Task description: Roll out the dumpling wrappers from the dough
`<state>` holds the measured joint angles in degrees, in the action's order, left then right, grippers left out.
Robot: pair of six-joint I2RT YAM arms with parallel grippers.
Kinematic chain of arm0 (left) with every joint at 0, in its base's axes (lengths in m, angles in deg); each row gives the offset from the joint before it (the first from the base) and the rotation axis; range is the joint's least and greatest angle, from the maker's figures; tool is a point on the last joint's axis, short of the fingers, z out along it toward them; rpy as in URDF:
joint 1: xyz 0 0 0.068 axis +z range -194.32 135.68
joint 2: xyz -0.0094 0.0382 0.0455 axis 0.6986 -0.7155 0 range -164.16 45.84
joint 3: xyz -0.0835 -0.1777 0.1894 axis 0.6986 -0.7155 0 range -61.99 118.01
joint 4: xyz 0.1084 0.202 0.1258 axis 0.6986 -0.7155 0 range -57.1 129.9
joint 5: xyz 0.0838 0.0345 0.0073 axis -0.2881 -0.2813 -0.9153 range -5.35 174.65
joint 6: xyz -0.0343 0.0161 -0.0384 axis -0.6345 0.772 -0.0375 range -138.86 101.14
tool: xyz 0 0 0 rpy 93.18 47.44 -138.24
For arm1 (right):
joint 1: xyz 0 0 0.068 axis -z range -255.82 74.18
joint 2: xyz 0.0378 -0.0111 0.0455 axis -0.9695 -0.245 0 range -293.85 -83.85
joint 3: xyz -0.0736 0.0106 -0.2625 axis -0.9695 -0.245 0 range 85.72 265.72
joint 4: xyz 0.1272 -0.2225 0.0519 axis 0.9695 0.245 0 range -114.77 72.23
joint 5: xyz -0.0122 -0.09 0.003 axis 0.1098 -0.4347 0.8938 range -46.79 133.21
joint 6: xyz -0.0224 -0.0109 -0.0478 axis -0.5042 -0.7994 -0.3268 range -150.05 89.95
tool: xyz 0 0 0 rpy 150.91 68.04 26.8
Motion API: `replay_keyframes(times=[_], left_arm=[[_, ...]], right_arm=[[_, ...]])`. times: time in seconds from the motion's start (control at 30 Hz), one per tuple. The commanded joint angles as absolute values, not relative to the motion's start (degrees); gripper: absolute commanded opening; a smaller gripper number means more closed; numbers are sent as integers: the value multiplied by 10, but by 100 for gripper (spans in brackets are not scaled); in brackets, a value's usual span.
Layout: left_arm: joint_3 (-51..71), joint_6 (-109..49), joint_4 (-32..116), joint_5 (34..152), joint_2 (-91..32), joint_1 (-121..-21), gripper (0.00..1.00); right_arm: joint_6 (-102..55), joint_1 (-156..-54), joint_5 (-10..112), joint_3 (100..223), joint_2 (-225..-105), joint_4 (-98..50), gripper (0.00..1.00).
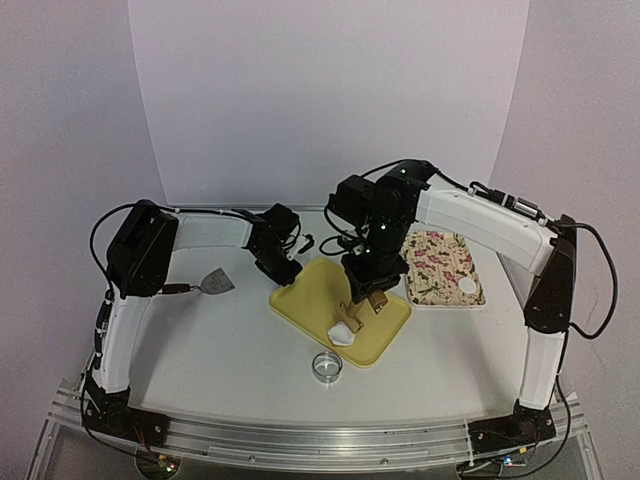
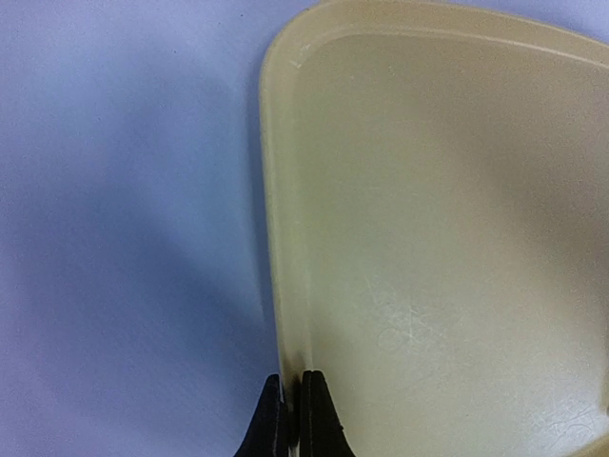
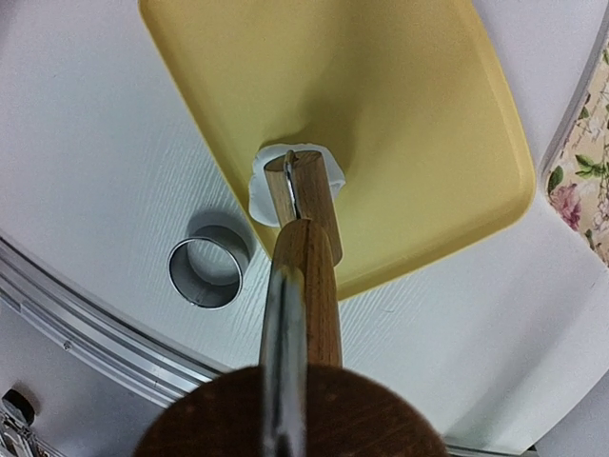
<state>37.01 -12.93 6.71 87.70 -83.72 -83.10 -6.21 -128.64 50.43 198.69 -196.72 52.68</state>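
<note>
A white lump of dough (image 1: 343, 333) lies at the near end of the yellow board (image 1: 320, 290). My right gripper (image 1: 362, 285) is shut on a wooden rolling pin (image 3: 309, 276), whose far end rests on the dough (image 3: 262, 186). The pin hides the gripper's own fingers in the right wrist view. My left gripper (image 2: 290, 383) is shut on the board's raised rim (image 2: 281, 238) at its far left corner. One dumpling wrapper (image 1: 468, 287), a small white disc, lies on the floral tray (image 1: 432, 262) to the right.
A shiny ring cutter (image 1: 327, 366) stands on the table just in front of the board, also seen in the right wrist view (image 3: 208, 272). A metal scraper (image 1: 216, 283) lies at the left by my left arm. The floral tray's edge (image 3: 582, 162) borders the board.
</note>
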Motion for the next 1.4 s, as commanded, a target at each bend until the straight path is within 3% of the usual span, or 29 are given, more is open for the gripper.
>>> replay_keyframes(times=[0.0,0.73,1.37], left_arm=[[375,-133,72,876,-825,-828,0],[347,-141,81,877,-811,-828,0],[332,-156,96,903,-807,-829,0]], right_arm=[[-62,-1291,487,2016,-1994,693,0],[-45,-1291,432,1988,-2039,702,0],[-48,-1291,484,1993,-2104,656,0]])
